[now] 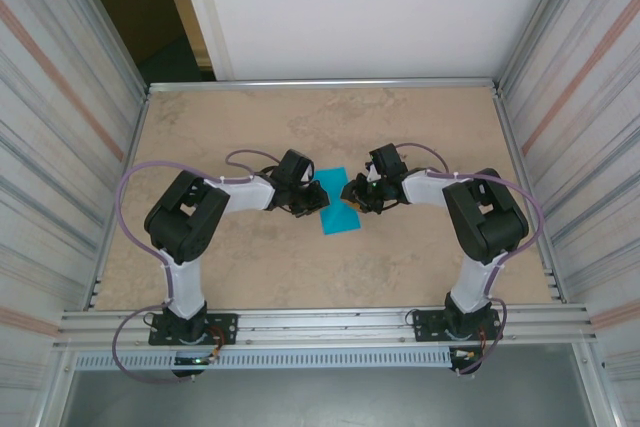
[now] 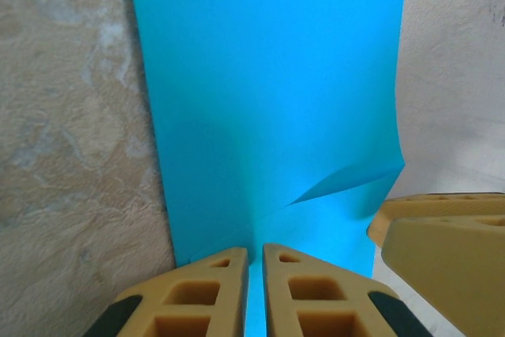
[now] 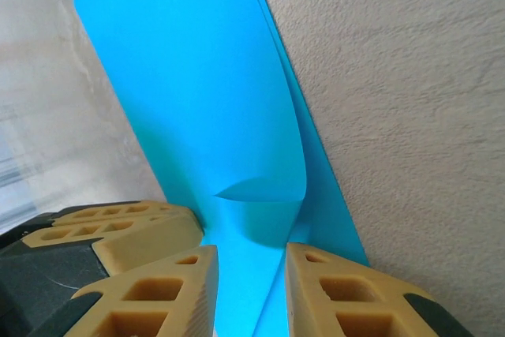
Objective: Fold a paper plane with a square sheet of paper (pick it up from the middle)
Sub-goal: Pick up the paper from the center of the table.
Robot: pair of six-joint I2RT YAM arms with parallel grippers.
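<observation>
- The turquoise sheet of paper [image 1: 337,209] lies near the middle of the beige, marbled desk [image 1: 250,137], between the two arms, which reach in from either side.
- From above, the sheet looks like a narrow slanted strip, with a black claw at each of its long sides.
- Left claw [image 2: 255,256]: its tan fingers are pressed almost together, with only a thin slit between them. The sheet spreads beneath both fingers and shows through that slit.
- Right claw [image 3: 251,254]: its fingers stand partly apart with a clear gap. The edge of the sheet sits in that gap, and the fingers are not clamped on it.
- In the right wrist view the paper shows two layers. The upper one curls up and over, and the lower one lies flat on the desk.
- A small dent or crease shows in the sheet just ahead of each claw.
- The two claws are just beside each other, and each wrist view catches the other's tan fingers at its edge.
</observation>
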